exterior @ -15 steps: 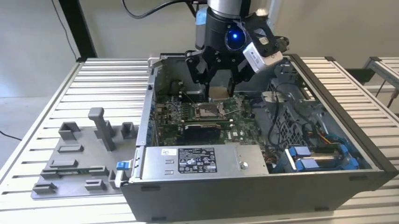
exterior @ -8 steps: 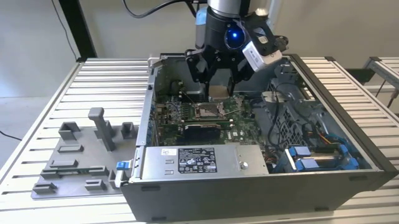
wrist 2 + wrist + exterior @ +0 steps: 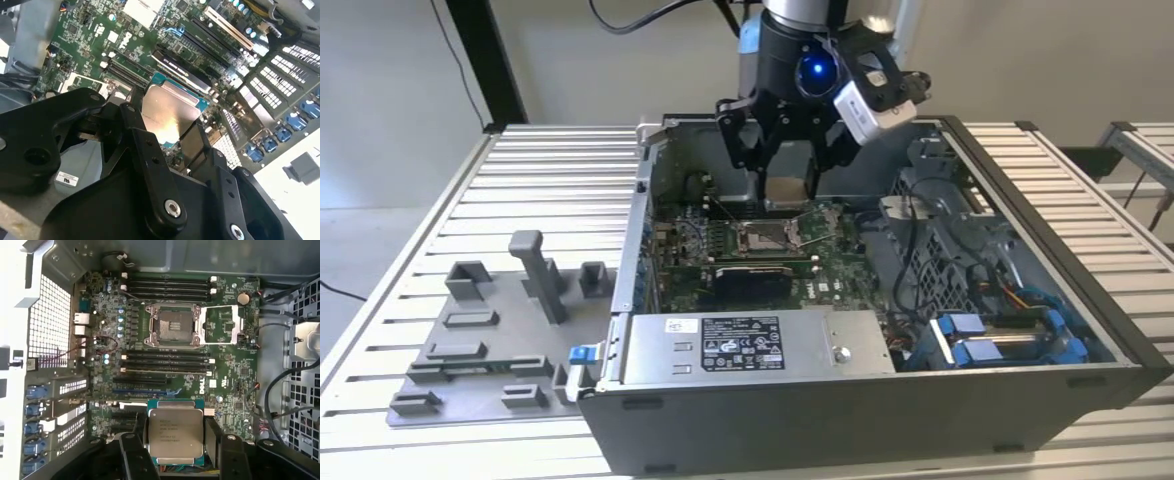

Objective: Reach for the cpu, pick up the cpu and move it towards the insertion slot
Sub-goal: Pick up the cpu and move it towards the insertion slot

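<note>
While the gripper hangs over the open computer case, its jaws pinch the cpu by two opposite edges. In both wrist views the square chip lies flat, metal face toward the cameras, above the green circuit board. The insertion slot sits apart from it, lid open, beyond black memory slots.

Open computer case at centre frame — silver labelled box along its front, blue clips lower right. Grey fixture blocks on slatted table — lower left.
</note>
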`<control>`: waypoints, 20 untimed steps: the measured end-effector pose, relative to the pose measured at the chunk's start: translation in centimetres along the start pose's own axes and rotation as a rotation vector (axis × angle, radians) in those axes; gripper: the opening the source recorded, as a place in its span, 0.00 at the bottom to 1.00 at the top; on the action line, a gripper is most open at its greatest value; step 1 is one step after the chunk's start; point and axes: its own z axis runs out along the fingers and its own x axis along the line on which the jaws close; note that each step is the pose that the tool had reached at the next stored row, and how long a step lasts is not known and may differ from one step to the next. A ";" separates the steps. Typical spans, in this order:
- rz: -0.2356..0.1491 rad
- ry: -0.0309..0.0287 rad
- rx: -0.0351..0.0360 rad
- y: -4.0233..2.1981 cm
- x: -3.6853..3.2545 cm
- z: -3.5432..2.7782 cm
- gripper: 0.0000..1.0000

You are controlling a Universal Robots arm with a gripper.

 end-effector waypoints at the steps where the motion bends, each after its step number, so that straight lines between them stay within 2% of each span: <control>1: 0.000 0.0000 0.0001 0.24 0.00 0.02 0.00; 6: 0.001 0.0000 0.0001 0.66 0.00 0.08 0.00; 12: 0.001 -0.0001 0.0000 1.82 -0.01 0.32 0.00; 20: 0.001 -0.0001 -0.0001 2.81 -0.02 0.56 0.00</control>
